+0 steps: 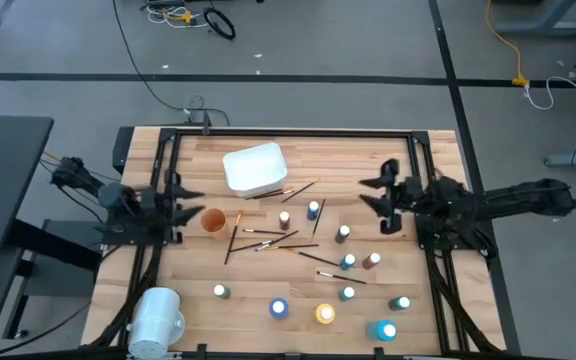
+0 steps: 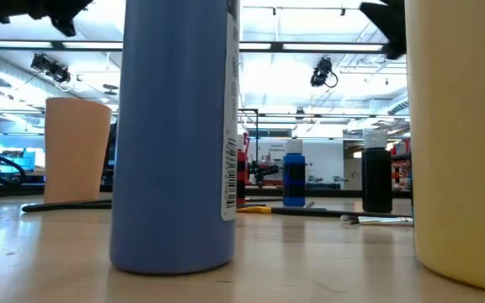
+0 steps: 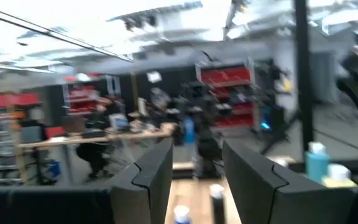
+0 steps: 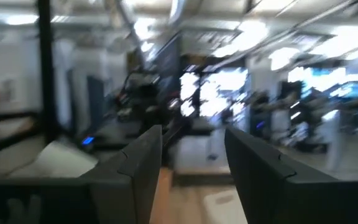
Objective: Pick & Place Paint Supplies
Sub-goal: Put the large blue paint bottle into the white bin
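Small white-capped paint bottles stand upright across the near half of the table, among them a blue one (image 1: 278,308), a yellow one (image 1: 325,314) and a teal one (image 1: 383,331). Thin dark brushes (image 1: 268,240) lie flat at mid-table. My left gripper (image 1: 190,203) hovers open at the table's left side, beside an orange cup (image 1: 213,221), and its wrist view shows nothing between its fingers (image 3: 197,180). At the right side my right gripper (image 1: 366,193) is raised and open, also with nothing in it (image 4: 194,174). In the low view the blue bottle (image 2: 175,135) and the yellow bottle (image 2: 461,135) loom close.
A white rectangular tub (image 1: 255,168) sits at the far middle of the table. A large white cylinder (image 1: 156,318) stands at the near left corner. A dark frame (image 1: 288,133) runs along the table's far edge and both sides. Bare wood shows between the tub and my right gripper.
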Action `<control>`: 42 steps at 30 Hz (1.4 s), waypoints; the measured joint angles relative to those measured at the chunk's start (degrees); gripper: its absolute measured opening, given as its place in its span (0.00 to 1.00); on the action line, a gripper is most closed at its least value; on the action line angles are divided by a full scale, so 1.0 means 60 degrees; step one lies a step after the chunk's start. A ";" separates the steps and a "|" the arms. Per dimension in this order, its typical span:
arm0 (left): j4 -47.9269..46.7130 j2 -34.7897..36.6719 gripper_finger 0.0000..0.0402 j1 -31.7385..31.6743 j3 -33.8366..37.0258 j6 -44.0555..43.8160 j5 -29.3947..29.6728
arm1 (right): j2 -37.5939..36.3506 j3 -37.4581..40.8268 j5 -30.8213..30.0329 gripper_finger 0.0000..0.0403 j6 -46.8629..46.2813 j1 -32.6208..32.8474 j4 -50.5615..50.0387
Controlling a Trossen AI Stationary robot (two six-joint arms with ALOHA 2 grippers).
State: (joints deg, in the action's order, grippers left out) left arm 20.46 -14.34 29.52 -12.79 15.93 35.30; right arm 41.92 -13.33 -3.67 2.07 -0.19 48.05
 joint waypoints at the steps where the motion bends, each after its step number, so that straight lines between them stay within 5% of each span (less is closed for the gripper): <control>1: 0.0017 -0.0380 0.38 0.0000 -0.0110 -0.0091 -0.0166 | 0.0370 -0.0263 0.0247 0.45 -0.0004 0.0001 -0.0125; 13: 0.0025 -0.5247 0.38 0.0007 -0.2084 -0.2171 -0.3783 | 0.3381 -0.2329 0.1259 0.45 -0.0008 -0.0004 -0.0362; 23: 0.0958 -0.9190 0.38 0.0004 -0.3850 -0.3065 -0.4044 | 0.3757 -0.2476 0.1266 0.45 -0.0254 0.0000 -0.0526; 32: 0.1794 -1.1878 0.48 0.0091 -0.5339 -0.3261 -0.5951 | 0.3757 -0.2469 0.1278 0.45 -0.0736 0.0000 -0.1634; 42: 0.1678 -1.3429 0.63 0.0018 -0.6106 -0.3301 -0.6034 | 0.3754 -0.2469 0.1270 0.45 -0.0420 0.0000 -0.1609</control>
State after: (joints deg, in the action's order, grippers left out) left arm 30.53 -94.91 29.63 -49.43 -3.88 -0.90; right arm 64.45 -28.14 3.95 -0.45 -0.19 38.39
